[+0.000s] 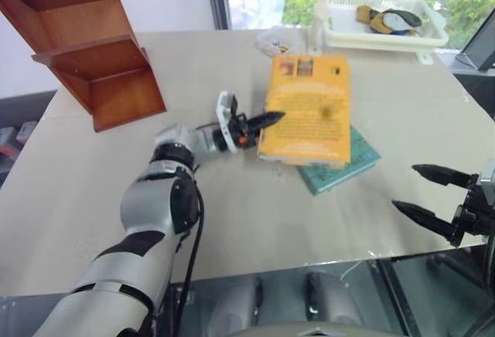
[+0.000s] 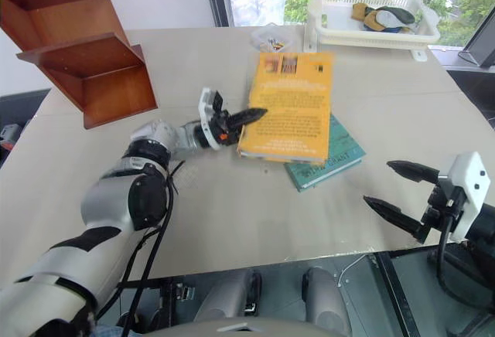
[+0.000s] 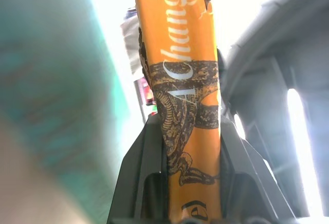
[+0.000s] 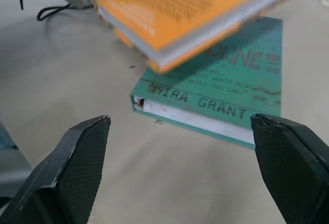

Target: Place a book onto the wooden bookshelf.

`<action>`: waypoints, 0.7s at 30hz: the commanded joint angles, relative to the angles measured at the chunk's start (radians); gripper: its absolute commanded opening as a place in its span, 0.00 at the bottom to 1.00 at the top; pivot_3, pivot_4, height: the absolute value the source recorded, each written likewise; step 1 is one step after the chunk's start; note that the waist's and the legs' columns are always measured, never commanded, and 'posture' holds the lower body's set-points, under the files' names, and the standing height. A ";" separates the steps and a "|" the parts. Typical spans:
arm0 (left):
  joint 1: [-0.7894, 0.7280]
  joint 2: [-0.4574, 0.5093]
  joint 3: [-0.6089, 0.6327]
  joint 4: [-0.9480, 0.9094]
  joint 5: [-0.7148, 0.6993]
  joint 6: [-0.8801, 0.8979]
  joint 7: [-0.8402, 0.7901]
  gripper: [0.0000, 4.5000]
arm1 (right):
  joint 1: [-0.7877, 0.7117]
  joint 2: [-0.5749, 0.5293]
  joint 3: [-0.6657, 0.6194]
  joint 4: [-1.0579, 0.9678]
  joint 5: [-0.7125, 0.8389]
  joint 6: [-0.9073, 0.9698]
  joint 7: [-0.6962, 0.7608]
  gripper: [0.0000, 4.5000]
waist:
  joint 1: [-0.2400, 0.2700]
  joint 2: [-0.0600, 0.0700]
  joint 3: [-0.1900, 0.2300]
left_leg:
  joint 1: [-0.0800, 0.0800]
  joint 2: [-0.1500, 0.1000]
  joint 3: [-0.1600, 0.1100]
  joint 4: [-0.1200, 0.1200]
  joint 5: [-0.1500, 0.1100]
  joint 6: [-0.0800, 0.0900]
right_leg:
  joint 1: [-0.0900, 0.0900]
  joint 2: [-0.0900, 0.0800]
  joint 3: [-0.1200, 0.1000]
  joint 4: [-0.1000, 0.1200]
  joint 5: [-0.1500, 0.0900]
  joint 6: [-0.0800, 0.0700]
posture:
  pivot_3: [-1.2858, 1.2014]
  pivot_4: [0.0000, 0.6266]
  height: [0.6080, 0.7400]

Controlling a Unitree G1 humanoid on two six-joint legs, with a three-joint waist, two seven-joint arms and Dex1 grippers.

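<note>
2 books sit mid-table in the left eye view: the orange-yellow book [image 1: 305, 109] lies over the teal book [image 1: 346, 163], and the left gripper [image 1: 267, 118] is clamped on the orange one's spine-side edge, one finger over the cover, with that edge apparently raised a little off the book beneath. The wooden bookshelf [image 1: 93, 51] stands well apart at the table's far left corner, and a white basket [image 1: 383, 20] sits at the far edge near the window. In the right eye view the right gripper [image 2: 402, 190] hovers near the table's [image 2: 232, 213] front right corner, its 2 fingers spread wide and holding nothing. The left wrist view looks straight along the orange spine, which runs up between the 2 black fingers [image 3: 139, 183]; the grip looks deep and centred across the spine's thickness. The right wrist view shows the orange book tilted above the teal one, white page edges facing the camera, clear daylight under its near corner. My judgement is that the lift is the step in hand; doing it well means keeping the clamp firm, raising until the book is clear of the teal cover so that book is not dragged along, and holding the heavy free end from sagging before swinging toward the shelf's open compartments.
</note>
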 commanded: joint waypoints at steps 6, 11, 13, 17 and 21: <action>0.073 -0.053 0.013 -0.567 -0.096 -0.162 0.223 0.20 | -0.110 0.012 0.005 0.091 0.032 -0.061 0.039 1.00 | -0.003 0.000 0.000 | 0.000 0.001 0.001 0.000 0.002 -0.004 | 0.000 0.000 0.001 0.000 0.000 0.000 | 0.52 0.24 1.00; 0.118 0.026 -0.185 -0.809 0.122 -0.504 0.326 0.20 | -0.200 0.015 0.042 0.180 0.041 -0.071 0.065 1.00 | 0.003 0.000 0.000 | 0.000 0.001 0.001 0.000 0.002 -0.005 | -0.001 0.000 0.002 0.000 0.000 0.000 | 0.52 0.24 1.00; 0.117 0.084 -0.273 -0.843 0.242 -0.677 0.336 0.20 | -0.223 0.014 0.062 0.204 0.032 -0.077 0.076 1.00 | 0.002 0.001 0.000 | 0.000 0.001 0.000 0.000 0.002 -0.005 | 0.000 0.000 0.002 0.000 0.000 0.000 | 0.52 0.24 1.00; 0.066 0.236 -0.411 -0.830 0.466 -0.958 0.382 0.20 | -0.281 0.017 0.098 0.253 0.034 -0.090 0.096 1.00 | 0.001 0.001 0.000 | 0.000 0.000 0.002 -0.001 0.002 -0.004 | -0.001 0.000 0.003 -0.001 0.000 0.000 | 0.52 0.24 1.00; 0.001 0.418 -0.514 -0.798 0.709 -1.095 0.467 0.20 | -0.398 0.031 0.113 0.335 0.086 -0.076 0.115 1.00 | -0.005 0.000 0.002 | 0.000 0.000 0.002 -0.001 0.002 -0.004 | -0.001 0.000 0.003 -0.002 0.000 0.000 | 0.52 0.24 1.00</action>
